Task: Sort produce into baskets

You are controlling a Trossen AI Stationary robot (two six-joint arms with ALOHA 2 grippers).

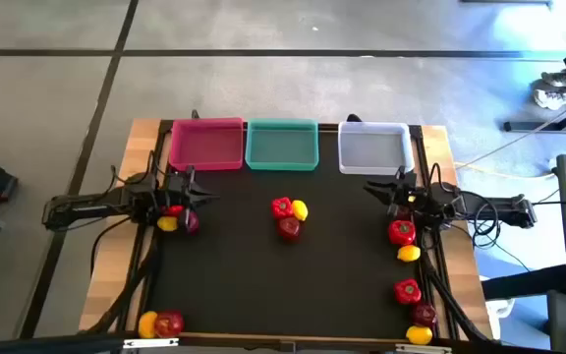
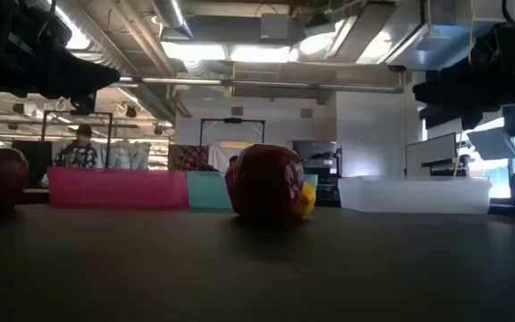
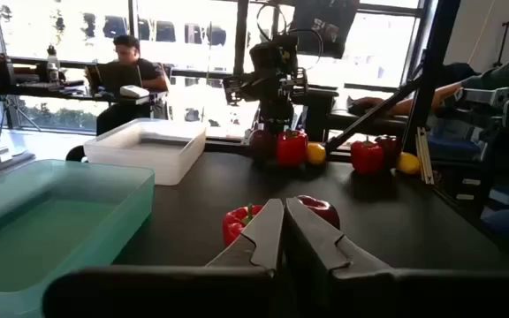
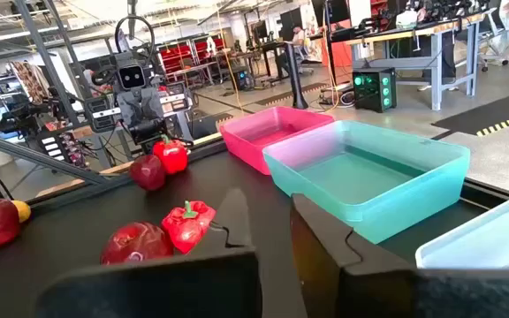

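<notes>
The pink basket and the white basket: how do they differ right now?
The pink basket is bright magenta and sits at the left end of the row, touching the teal basket. The white basket is pale grey-white and sits at the right end, with a gap of dark table between it and the teal one. Both are shallow, rectangular, similar in size, and hold no produce.

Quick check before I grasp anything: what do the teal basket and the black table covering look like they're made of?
The teal rectangular basket looks like translucent moulded plastic: light passes through its smooth, glossy walls and its rim is rounded. The black table covering appears to be a matte mat or sheet, probably rubber or fabric; it shows little glare, and bare pale wood shows at the table edge. Exact material is unclear.
</notes>
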